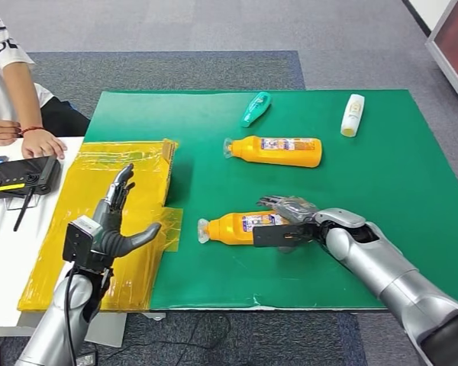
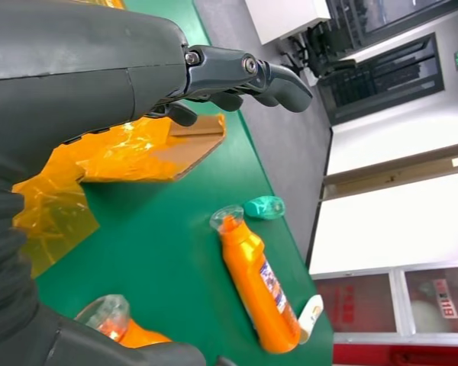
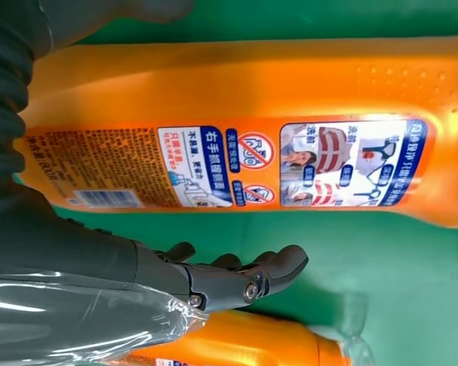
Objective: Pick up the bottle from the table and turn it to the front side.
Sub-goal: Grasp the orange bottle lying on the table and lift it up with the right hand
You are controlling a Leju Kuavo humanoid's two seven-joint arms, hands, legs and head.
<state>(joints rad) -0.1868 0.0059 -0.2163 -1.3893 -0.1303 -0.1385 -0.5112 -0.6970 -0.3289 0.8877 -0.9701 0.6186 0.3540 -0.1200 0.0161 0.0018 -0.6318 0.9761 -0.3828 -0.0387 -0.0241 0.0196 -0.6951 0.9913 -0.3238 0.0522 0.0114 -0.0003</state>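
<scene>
Nearest the robot, at about seven o'clock on the table, the left hand hovers over the yellow plastic sheet with its fingers spread wide and nothing in it. Toward five o'clock the right hand reaches the near orange bottle, which lies on its side on the green mat; the fingers sit around its base end, yet whether they actually grip it I cannot tell. The right wrist view shows the small-print and barcode label facing up, so the bottle seems not yet lifted or turned; the pick-up and the turn both appear left to do. Farther off, around twelve o'clock, lie a second orange bottle, a teal bottle and, toward one o'clock, a white tube.
</scene>
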